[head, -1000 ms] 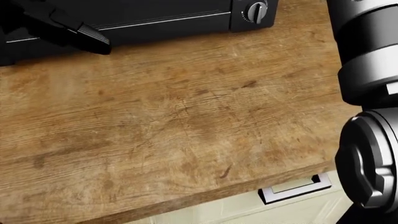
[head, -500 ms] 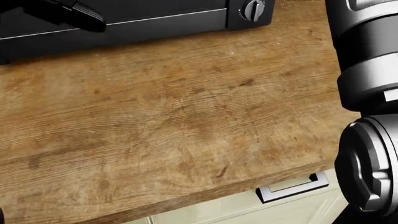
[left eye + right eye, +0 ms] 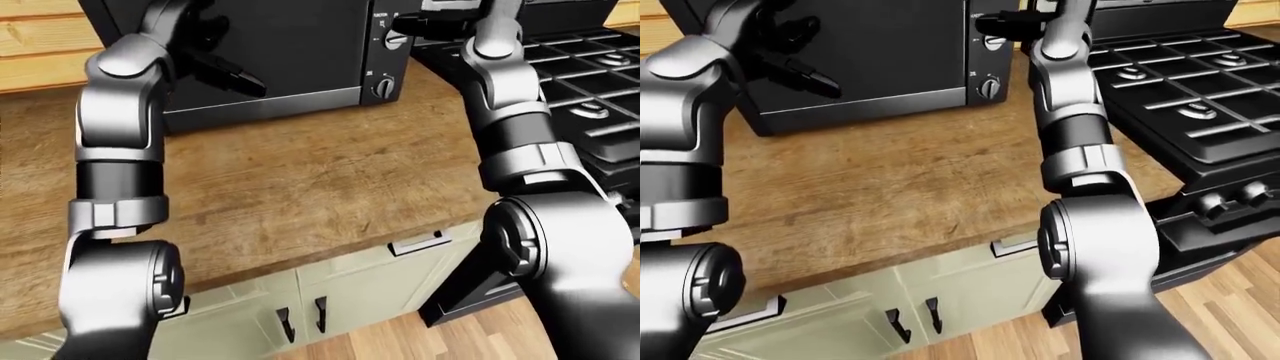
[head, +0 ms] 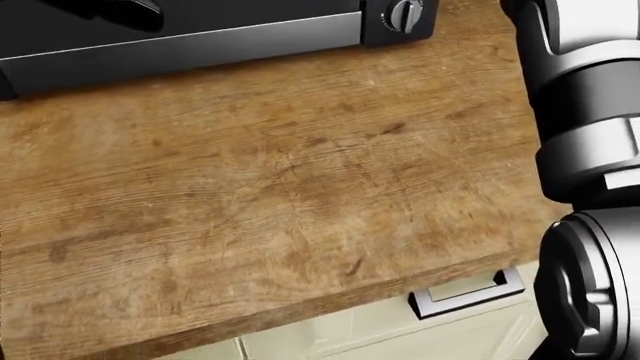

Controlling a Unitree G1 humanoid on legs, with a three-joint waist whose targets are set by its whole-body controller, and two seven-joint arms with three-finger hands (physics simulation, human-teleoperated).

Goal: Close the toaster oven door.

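The black oven sits at the top of the wood counter, and its door looks shut. The left hand is in front of the door with fingers spread, holding nothing. The right hand is up by the knobs; its grip is hard to see.

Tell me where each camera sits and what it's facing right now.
Left-eye view: on the head, facing the toaster oven across the counter; both arms show, left robot hand at the door.
Right-eye view: same, shifted; shows more of the stove.
Head view: on the head, pitched down at the counter; right arm at right edge.
Shared: toaster oven's lower knob and drawer handle.
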